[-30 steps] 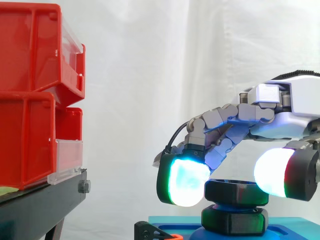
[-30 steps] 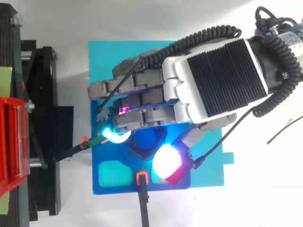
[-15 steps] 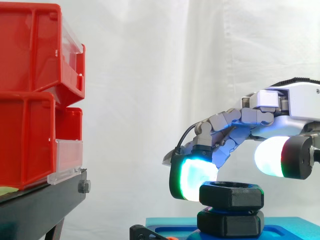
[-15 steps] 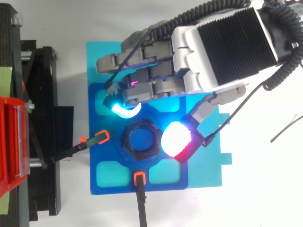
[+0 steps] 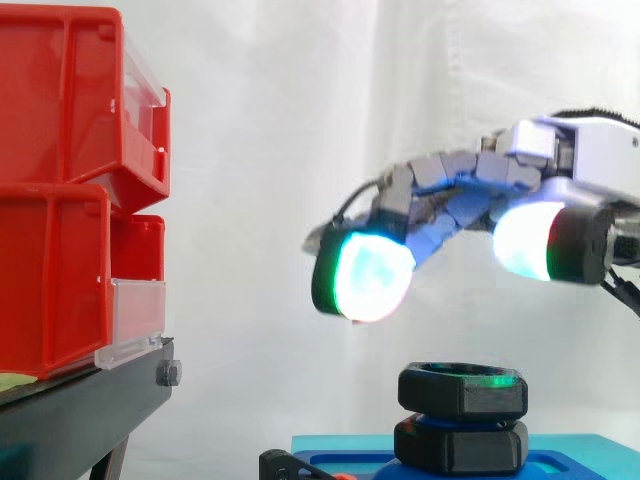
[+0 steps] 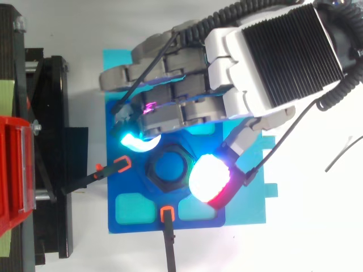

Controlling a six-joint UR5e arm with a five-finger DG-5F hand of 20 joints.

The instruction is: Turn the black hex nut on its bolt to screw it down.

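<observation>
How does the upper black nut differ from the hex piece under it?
The upper nut lies on top, untouched below the robot hand; the lower hex piece sits on the blue plate. The upper nut carries a green glint; the lower piece has none. Both are black, six-sided and about equally wide.
</observation>
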